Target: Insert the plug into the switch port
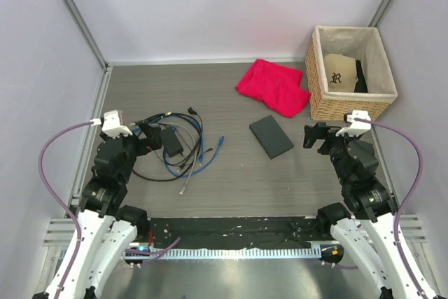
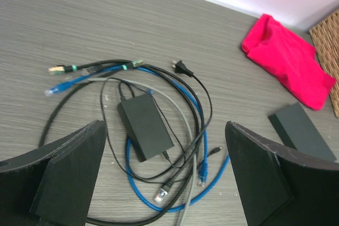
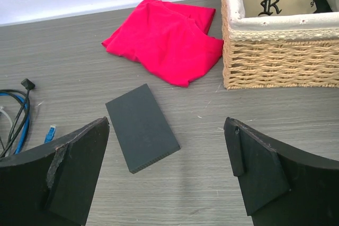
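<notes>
The switch (image 1: 271, 136) is a flat dark grey box lying on the table right of centre, also in the right wrist view (image 3: 142, 126) and at the edge of the left wrist view (image 2: 303, 130). A tangle of blue, black and grey cables (image 1: 178, 150) lies at the left; network plugs sit on their loose ends, one on a black cable (image 2: 161, 191), blue ones (image 2: 202, 175) (image 2: 53, 89). None is in the switch. My left gripper (image 1: 148, 134) (image 2: 163, 130) hangs open above the tangle. My right gripper (image 1: 315, 136) (image 3: 165, 125) hangs open just right of the switch, holding nothing.
A black power brick (image 2: 145, 128) on a thin black cord lies inside the cable tangle. A red cloth (image 1: 273, 87) lies behind the switch. A wicker basket (image 1: 329, 106) holding a beige cap (image 1: 339, 71) stands at the back right, by the wall.
</notes>
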